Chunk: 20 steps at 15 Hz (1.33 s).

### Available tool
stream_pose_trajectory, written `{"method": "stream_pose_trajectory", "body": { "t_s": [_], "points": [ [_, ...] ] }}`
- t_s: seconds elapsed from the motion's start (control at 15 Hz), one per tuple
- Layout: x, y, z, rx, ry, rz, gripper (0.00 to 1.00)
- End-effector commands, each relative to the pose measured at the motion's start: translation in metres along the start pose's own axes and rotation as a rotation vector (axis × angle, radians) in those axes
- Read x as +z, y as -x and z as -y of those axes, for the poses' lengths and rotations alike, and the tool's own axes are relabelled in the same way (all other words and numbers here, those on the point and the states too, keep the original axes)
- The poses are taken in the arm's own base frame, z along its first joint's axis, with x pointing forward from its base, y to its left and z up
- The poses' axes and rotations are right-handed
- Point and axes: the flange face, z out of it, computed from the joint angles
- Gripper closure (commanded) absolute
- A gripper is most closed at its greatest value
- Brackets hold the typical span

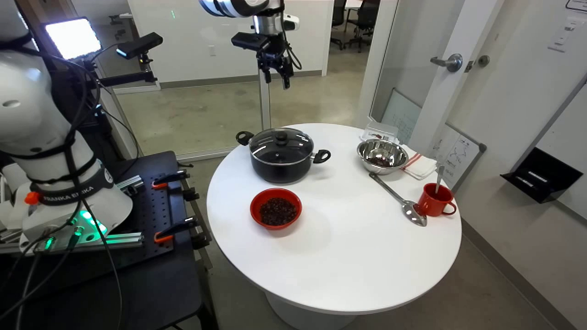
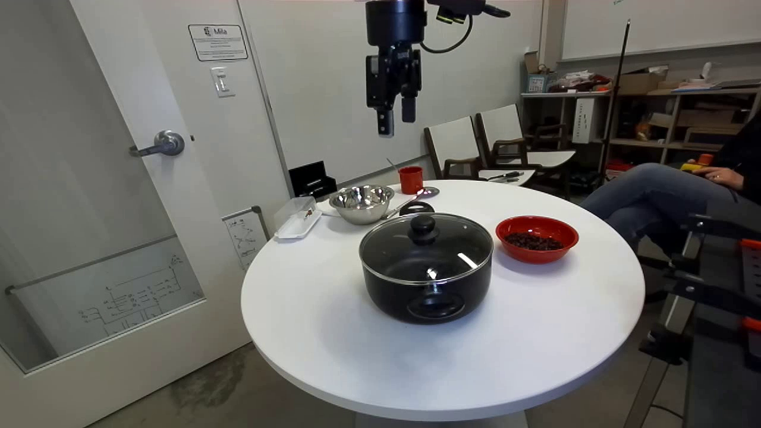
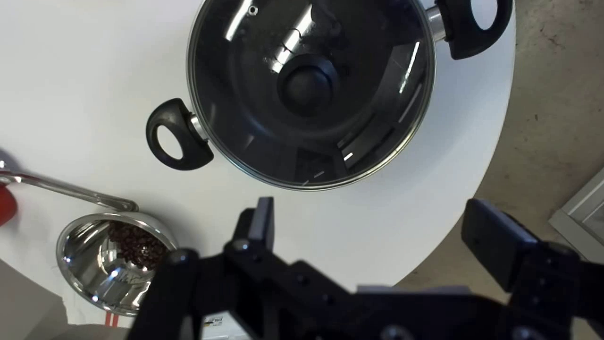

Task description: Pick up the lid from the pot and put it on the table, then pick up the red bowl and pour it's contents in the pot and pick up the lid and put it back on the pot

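Robotiq gripper [image 3: 375,222], its jaws spread wide apart, is being held high above a round white table [image 1: 348,256], and nothing is being gripped. A round glass lid [image 2: 426,255] with a metal rim is being supported by a black two-handled pot [image 1: 281,172], so the pot's opening is being closed off. The wide spread is probably being held ready for the lid's black knob [image 2: 423,226], since the lid is presumably being sought first; in the wrist view, that knob is not yet being straddled. A shallow red bowl [image 2: 538,255] of small dark pieces [image 1: 278,211], probably beans, is being supported by the table near the pot, a spot likely being favoured for easy pouring. Elsewhere on the table, a shiny steel bowl [image 2: 364,217] with similar dark pieces inside is being accompanied by a metal spoon [image 1: 404,202] and a red mug [image 1: 433,203], which are apparently not being called for. Part of the steel bowl is being hidden by the gripper in the wrist view, where the pot's far side is also being cut off and the red bowl is not being shown. Through the dark, reflective lid, whatever may be inside the pot is not being made out. At the edge of an exterior view, a seated person [image 2: 636,184] is being cut off, with no head being shown.
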Motion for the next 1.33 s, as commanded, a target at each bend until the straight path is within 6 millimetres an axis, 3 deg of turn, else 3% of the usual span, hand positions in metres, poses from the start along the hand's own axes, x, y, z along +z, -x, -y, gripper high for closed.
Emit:
{"method": "stream_pose_trajectory", "body": {
  "t_s": [0.0,0.33,0.8,1.27],
  "points": [
    [-0.002,-0.004,0.001,-0.003,0.004,0.005,0.0],
    [0.011,-0.019,-0.002,-0.007,-0.007,0.035,0.0],
    [0.077,-0.046,-0.028,0.026,-0.051,0.161,0.0],
    [0.122,-0.042,-0.038,0.048,-0.132,0.297,0.0]
  ]
}}
